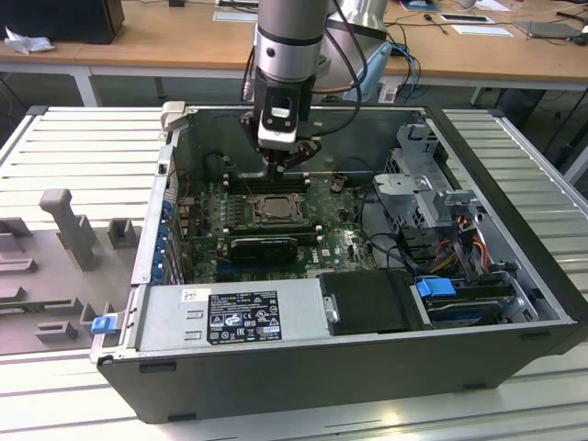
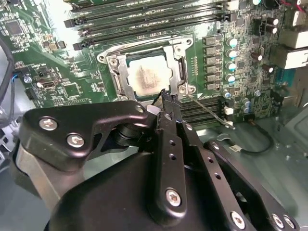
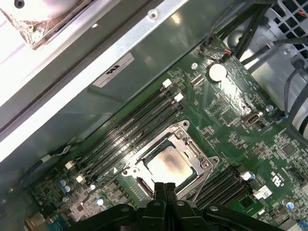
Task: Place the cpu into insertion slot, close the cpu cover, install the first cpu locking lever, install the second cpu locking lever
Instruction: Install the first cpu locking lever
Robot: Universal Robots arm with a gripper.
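While the jaws are hanging pressed together with nothing showing between them, their tips are hovering just beside a corner of the slot [image 1: 246, 211]. In the exterior view the slot is lying at about six o'clock from them.

In the second wrist view the cpu [image 2: 144, 77] is sitting flat in that slot. The cover [image 2: 122, 79] is lying down around it, framing its pale face.

From the corner nearest the tips a thin lever [image 2: 207, 109] is sticking out. Its long axis is running away from the slot over the green board [image 2: 199, 24], so it is probably not latched.

The fingers themselves are hiding whether the tips are touching lever or cover. A second lever is proving hard to make out.
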